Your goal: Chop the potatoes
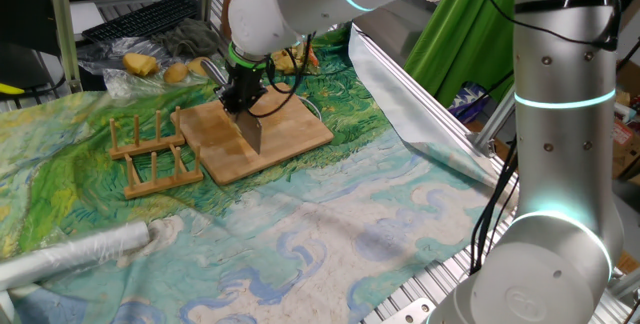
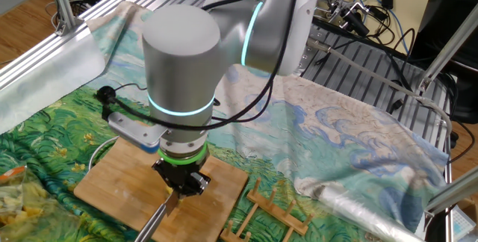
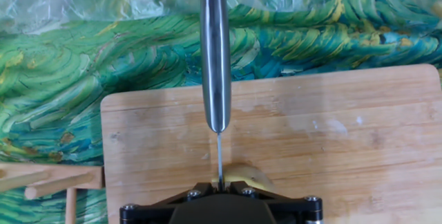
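The small pale-yellow peeled potato piece (image 3: 243,176) lies on the rectangular wooden chopping board (image 3: 345,134), right under the steel-handled knife (image 3: 215,58) that the black gripper (image 1: 243,97) fingers clamp narrowly. It looks light, firm, likely slippery; press straight down

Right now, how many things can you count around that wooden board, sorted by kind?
Wooden cutting board: 1
Knife: 1
Potato piece on the board: 1
Wooden rack: 1
Potatoes beyond the board: at least 2, maybe more
Total: at least 6
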Controlling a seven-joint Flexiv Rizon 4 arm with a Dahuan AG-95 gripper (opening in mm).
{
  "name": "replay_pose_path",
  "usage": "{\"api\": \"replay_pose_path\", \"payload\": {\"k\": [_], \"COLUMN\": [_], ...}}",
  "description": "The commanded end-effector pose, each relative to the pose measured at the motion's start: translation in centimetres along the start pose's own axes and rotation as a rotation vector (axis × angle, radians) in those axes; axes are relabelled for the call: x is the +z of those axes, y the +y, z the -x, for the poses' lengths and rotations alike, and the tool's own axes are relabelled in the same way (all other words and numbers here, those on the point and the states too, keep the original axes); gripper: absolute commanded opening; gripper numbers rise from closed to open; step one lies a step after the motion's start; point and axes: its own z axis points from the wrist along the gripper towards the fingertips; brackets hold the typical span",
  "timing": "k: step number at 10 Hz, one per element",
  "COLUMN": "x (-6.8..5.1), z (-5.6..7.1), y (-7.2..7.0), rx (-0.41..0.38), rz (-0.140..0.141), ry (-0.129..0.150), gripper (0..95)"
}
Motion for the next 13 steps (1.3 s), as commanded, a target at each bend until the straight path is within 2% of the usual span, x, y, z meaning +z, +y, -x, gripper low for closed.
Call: {"api": "replay_pose_path", "payload": {"k": [1,3,6,7,9,11,13], "x": [0.5,2.0,2.4,1.9,-0.4,-1.6,-2.2], "z": [-0.1,-0.2,0.3,0.2,0.0,-0.2,-0.3], "y": [0.0,0.2,0.3,0.3,0.5,0.7,0.5], "rx": [0.005,0.019,0.026,0.025,0.032,0.03,0.031], "rz": [0.004,0.011,0.015,0.007,0.002,-0.021,-0.029], "ry": [-0.022,-0.03,-0.028,-0.006,0.018,0.025,0.021], "gripper": [0.0,0.0,0.0,0.0,0.0,0.0,0.0]}}
